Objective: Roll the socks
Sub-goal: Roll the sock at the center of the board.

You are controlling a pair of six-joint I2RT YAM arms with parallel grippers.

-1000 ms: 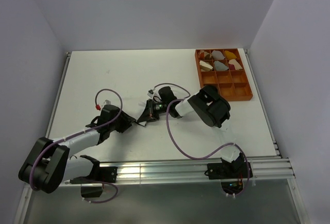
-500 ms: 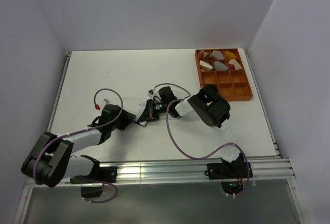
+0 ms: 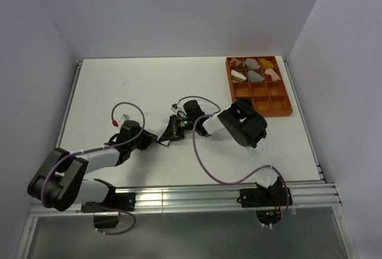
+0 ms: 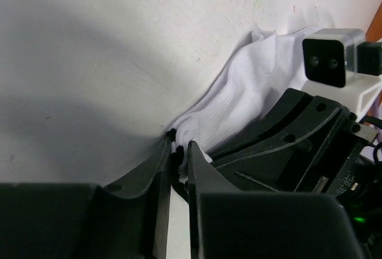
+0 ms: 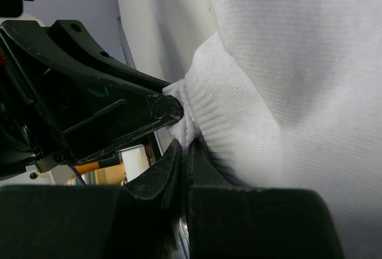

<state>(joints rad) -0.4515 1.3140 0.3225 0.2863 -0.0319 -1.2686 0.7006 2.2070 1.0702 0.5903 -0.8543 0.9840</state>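
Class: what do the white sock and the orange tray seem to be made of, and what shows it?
The white sock looks like soft knitted fabric, matt: ribbed stitches, folds. The orange tray is probably rigid plastic, unsure: thin straight dividers, even colour.

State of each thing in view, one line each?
left gripper: shut on white sock, at its ribbed edge
right gripper: shut on the same edge
white sock: unrolled, lying on the table, pinched by both grippers
tray: far compartments hold rolled bundles, near ones empty
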